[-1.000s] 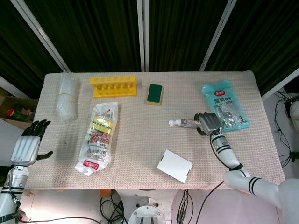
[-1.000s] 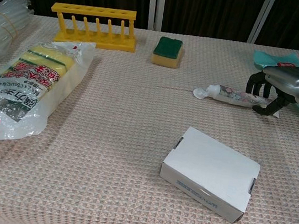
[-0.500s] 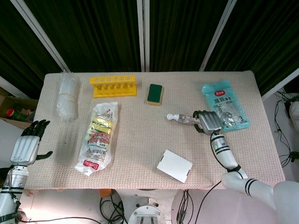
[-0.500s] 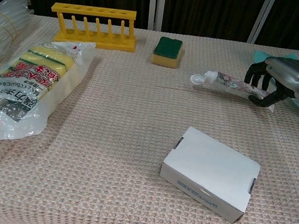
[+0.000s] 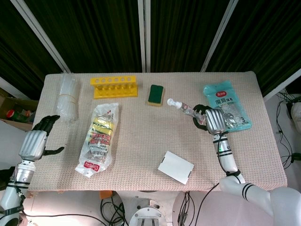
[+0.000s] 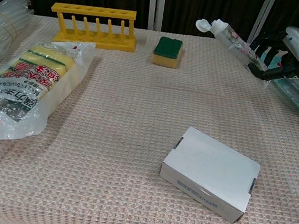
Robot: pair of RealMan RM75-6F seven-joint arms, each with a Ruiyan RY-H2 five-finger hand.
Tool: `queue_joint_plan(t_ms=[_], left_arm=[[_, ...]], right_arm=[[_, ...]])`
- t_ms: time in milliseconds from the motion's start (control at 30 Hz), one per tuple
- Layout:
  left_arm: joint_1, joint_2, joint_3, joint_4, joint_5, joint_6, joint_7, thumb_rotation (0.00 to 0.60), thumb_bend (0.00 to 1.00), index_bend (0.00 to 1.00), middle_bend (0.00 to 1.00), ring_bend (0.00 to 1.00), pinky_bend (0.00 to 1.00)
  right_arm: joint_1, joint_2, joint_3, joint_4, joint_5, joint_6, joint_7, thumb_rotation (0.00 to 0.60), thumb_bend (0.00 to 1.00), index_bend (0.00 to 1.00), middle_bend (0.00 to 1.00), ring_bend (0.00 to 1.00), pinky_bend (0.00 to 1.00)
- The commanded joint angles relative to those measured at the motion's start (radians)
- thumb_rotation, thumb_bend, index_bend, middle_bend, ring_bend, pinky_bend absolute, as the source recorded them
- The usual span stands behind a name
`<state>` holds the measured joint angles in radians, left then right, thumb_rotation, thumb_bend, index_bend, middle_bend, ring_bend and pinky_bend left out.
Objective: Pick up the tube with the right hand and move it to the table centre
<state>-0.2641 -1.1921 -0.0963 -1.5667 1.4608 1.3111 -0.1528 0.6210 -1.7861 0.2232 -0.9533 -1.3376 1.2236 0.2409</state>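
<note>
Fingers of the right hand (image 6: 283, 50) wrap the tail of the tube (image 6: 232, 37), held above the table (image 6: 106, 139), white cap tilted up and away from the palm. Behind the hand lies a teal packet (image 5: 226, 104); beyond the cap, a green sponge (image 6: 167, 51). Left hand (image 5: 35, 141), far off, hangs open.

Table (image 5: 141, 146) under beige waffle cloth, bearing yellow rack (image 5: 114, 86), green sponge (image 5: 156, 94), clear tube bundle (image 5: 67, 96), bagged sponges (image 5: 99, 138), white box (image 5: 175, 167), teal packet (image 5: 226, 104).
</note>
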Motion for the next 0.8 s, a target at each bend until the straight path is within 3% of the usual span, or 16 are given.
queue_joint_plan(t_ms=[33, 367, 567, 633, 767, 800], left_arm=[[-0.078, 0.002, -0.043, -0.002, 0.027, -0.068, -0.148, 0.600, 0.00, 0.10, 0.11, 0.07, 0.21], [-0.254, -0.044, -0.157, -0.046, -0.035, -0.241, -0.489, 0.600, 0.00, 0.11, 0.12, 0.07, 0.21], [-0.334, -0.107, -0.207, -0.033, -0.117, -0.336, -0.602, 0.587, 0.00, 0.11, 0.13, 0.07, 0.21], [-0.354, -0.120, -0.227, -0.039, -0.157, -0.371, -0.652, 0.518, 0.00, 0.11, 0.14, 0.07, 0.21], [-0.398, -0.121, -0.268, -0.053, -0.251, -0.483, -0.750, 0.290, 0.00, 0.11, 0.14, 0.07, 0.21], [-0.407, -0.121, -0.275, -0.053, -0.268, -0.505, -0.764, 0.266, 0.00, 0.11, 0.14, 0.07, 0.21]], right_arm=[[0.007, -0.045, 0.012, 0.031, -0.035, 0.034, 0.044, 0.600, 0.45, 1.00, 0.95, 0.84, 0.89], [0.064, -0.155, 0.056, 0.050, -0.088, 0.116, 0.145, 0.600, 0.45, 1.00, 0.95, 0.84, 0.89], [0.102, -0.199, 0.048, 0.081, -0.139, 0.148, 0.168, 0.600, 0.45, 1.00, 0.95, 0.84, 0.89], [0.112, -0.215, 0.043, 0.099, -0.156, 0.163, 0.184, 0.600, 0.45, 1.00, 0.95, 0.84, 0.89], [0.129, -0.258, 0.039, 0.153, -0.185, 0.204, 0.231, 0.600, 0.45, 1.00, 0.95, 0.84, 0.89], [0.132, -0.267, 0.039, 0.164, -0.188, 0.212, 0.242, 0.600, 0.45, 1.00, 0.95, 0.84, 0.89]])
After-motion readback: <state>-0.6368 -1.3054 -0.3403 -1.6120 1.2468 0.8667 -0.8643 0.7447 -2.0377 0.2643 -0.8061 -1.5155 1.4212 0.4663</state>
